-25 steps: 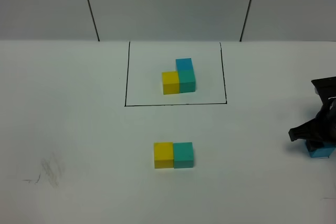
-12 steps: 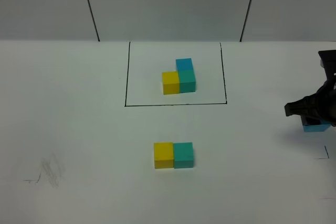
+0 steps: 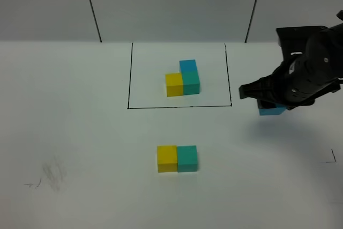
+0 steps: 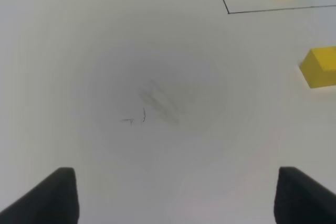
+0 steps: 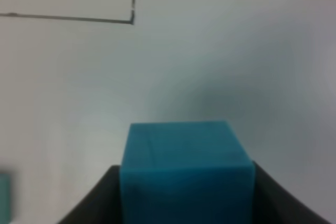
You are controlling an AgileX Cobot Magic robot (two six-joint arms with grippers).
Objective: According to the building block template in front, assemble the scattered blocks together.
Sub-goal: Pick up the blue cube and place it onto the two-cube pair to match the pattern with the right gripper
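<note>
Looked like a robotics lab test bench to me: plain white tabletop (image 3: pixel 80 132), grey panel wall (image 3: pixel 171 4) behind it split by 2 dark seams (image 3: pixel 91 6), black rectangle (image 3: pixel 177 107) drawn on the surface, plus pen scuffs (image 3: pixel 51 174).

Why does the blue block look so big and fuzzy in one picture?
Right wrist view: the blue block sits close to the lens in the right pincer, so it looks huge and soft-edged; exterior high view: farther away, it looks small and sharper.

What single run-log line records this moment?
right tool: shut on blue cube, held aloft | left tool: open | yellow cube, teal cube: touching, side by side | template: complete, framed
</note>
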